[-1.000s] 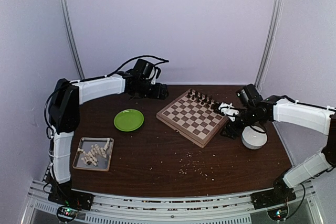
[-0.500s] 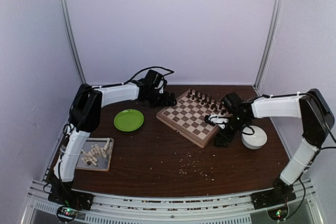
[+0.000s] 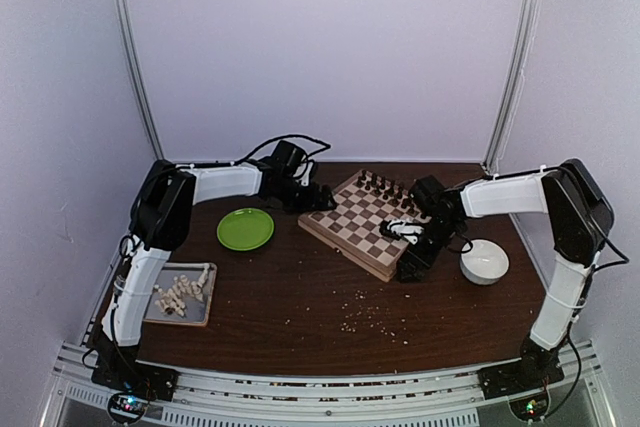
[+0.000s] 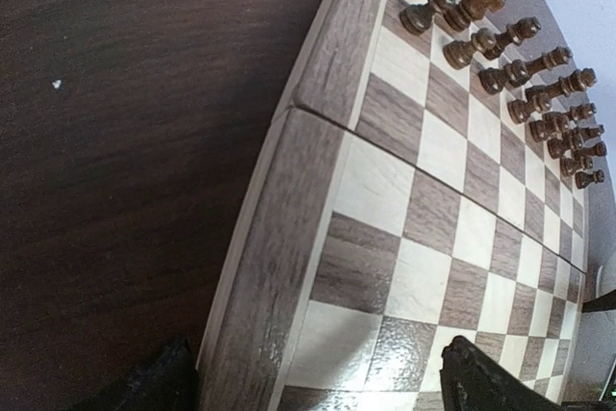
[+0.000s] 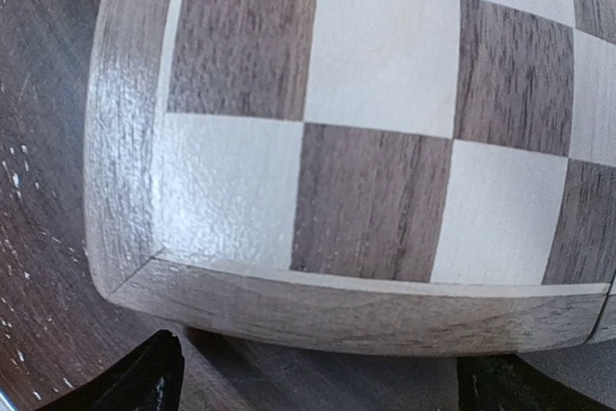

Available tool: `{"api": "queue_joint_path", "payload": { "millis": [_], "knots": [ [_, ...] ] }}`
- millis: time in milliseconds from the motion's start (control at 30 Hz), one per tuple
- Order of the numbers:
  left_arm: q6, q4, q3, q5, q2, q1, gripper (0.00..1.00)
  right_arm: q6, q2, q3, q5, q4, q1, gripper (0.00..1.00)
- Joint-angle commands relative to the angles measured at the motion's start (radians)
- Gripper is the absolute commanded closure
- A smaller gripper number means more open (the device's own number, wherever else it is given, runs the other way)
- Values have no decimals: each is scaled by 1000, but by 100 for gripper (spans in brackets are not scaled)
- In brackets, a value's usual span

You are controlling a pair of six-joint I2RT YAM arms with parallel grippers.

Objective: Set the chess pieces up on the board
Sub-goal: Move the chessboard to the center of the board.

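Both arms have swung in on the board (image 3: pixel 362 225) since a second ago. Our left gripper (image 3: pixel 326 197) hangs at its far-left edge and our right gripper (image 3: pixel 408 269) over a near-right corner, both spread wide and empty. Dark chess pieces (image 4: pixel 525 79) line the far edge, and cream ones lie in the tray (image 3: pixel 147 313).

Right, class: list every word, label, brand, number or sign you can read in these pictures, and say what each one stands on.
None: no word, number, label or sign can be read in any view.
The board shows only bare wood on its rim, with no letters or numbers along the squares.
The green plate, white bowl and metal tray carry no visible print.
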Motion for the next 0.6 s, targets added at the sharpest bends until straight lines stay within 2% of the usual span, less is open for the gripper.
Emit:
{"api": "queue_joint_path", "payload": {
  "millis": [0, 300, 567],
  "knots": [
    [41, 15, -65, 65, -39, -9, 11, -13, 24, 40, -28, -41, 8, 1],
    [64, 177, -353, 73, -214, -50, 12, -57, 46, 66, -56, -80, 11, 0],
    [100, 171, -474, 92, -319, -117, 13, -81, 32, 61, -56, -136, 42, 0]
  ]
}}
